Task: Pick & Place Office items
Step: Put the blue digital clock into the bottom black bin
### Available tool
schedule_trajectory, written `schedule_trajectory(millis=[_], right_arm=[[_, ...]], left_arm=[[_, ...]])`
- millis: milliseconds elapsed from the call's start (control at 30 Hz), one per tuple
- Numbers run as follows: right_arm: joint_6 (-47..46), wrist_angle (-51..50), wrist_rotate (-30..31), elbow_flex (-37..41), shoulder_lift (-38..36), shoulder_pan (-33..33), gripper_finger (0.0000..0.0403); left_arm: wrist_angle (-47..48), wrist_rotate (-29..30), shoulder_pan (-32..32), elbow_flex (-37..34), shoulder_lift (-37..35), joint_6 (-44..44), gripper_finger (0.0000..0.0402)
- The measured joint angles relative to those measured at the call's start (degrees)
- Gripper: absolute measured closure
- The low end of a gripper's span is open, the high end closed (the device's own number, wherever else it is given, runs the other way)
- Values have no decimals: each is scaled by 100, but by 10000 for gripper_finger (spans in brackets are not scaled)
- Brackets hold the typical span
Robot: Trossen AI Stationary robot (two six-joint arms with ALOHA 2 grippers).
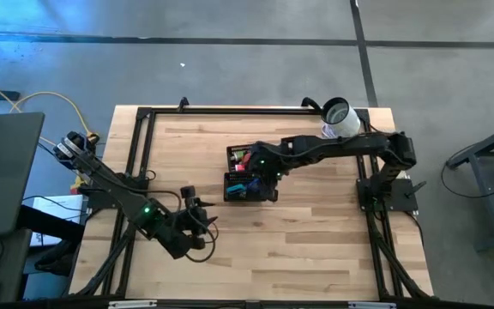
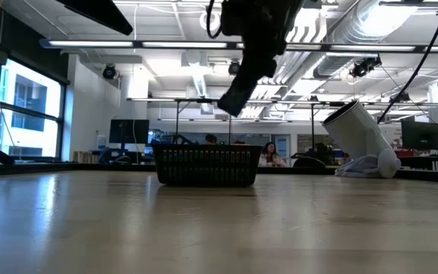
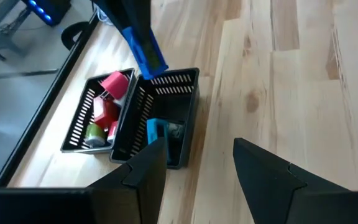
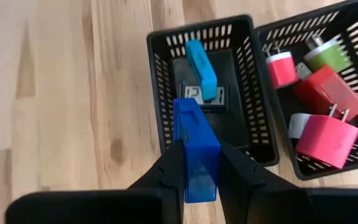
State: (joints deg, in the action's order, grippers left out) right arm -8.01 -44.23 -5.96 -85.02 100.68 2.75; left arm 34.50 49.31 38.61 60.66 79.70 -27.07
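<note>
High view: right gripper [image 1: 268,176] hangs over the two black mesh baskets [image 1: 230,186] mid-table; left gripper [image 1: 197,225] waits well apart, left of the table's middle. Low view: nothing loose visible on the wooden tabletop [image 2: 219,221]. Left wrist: its fingers stand apart, empty. Right wrist: fingers clamp a blue rectangular block [image 4: 196,148] above the basket holding a teal block [image 4: 202,70]; red, pink and green pieces fill the other. Looks nearly done, this drop left. No readable writing.
</note>
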Motion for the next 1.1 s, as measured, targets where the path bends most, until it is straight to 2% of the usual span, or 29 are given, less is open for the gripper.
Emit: schedule_trajectory(millis=[400, 733, 1100], right_arm=[[332, -260, 159, -102, 282, 1, 351], [373, -312, -21, -98, 663, -53, 351], [528, -329, -19, -101, 908, -11, 351]], left_arm=[[23, -37, -35, -4, 0, -48, 225], [10, -207, -228, -26, 0, -89, 225], [-296, -310, -369, -500, 0, -148, 225]])
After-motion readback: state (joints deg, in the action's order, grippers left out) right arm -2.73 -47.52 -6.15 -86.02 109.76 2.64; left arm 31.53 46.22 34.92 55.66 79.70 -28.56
